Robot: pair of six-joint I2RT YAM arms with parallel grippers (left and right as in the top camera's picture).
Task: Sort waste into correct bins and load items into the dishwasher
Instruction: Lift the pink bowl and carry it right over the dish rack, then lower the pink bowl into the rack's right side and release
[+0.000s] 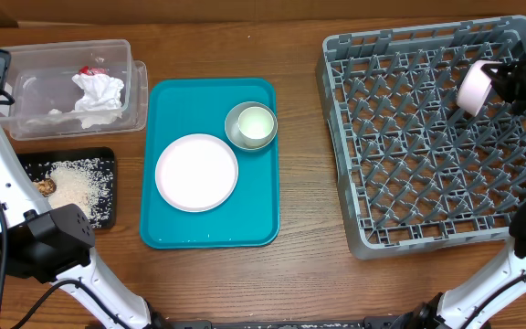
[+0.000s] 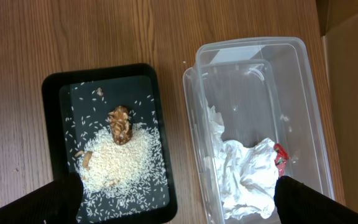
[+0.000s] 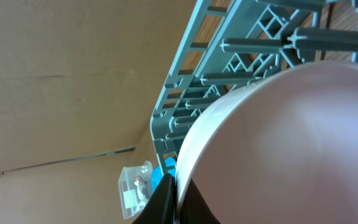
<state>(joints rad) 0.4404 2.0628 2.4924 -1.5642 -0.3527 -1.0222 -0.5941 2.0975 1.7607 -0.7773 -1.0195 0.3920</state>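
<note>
The right wrist view is about half filled by the small white cup (image 3: 278, 137), so only a dark bit of a finger (image 3: 163, 210) shows at the bottom edge. From above, the right gripper (image 1: 499, 80) is pinching that cup near the far right corner of the grey dish rack (image 1: 427, 210). The left gripper (image 2: 182, 208) is spread wide, and only its two dark tips show, cut off at the bottom corners. The clear tub (image 2: 303, 81) holds the crumpled napkin (image 2: 244, 174), which hides most of the red wrapper (image 2: 279, 155). The black tray (image 2: 55, 112) holds the rice (image 2: 126, 158) and the brown chunk (image 2: 120, 124). On the teal tray (image 1: 208, 228) sit the big white plate (image 1: 196, 172) and the metal bowl (image 1: 251, 125). The bowl looks pale inside, and I cannot tell what is in it.
</note>
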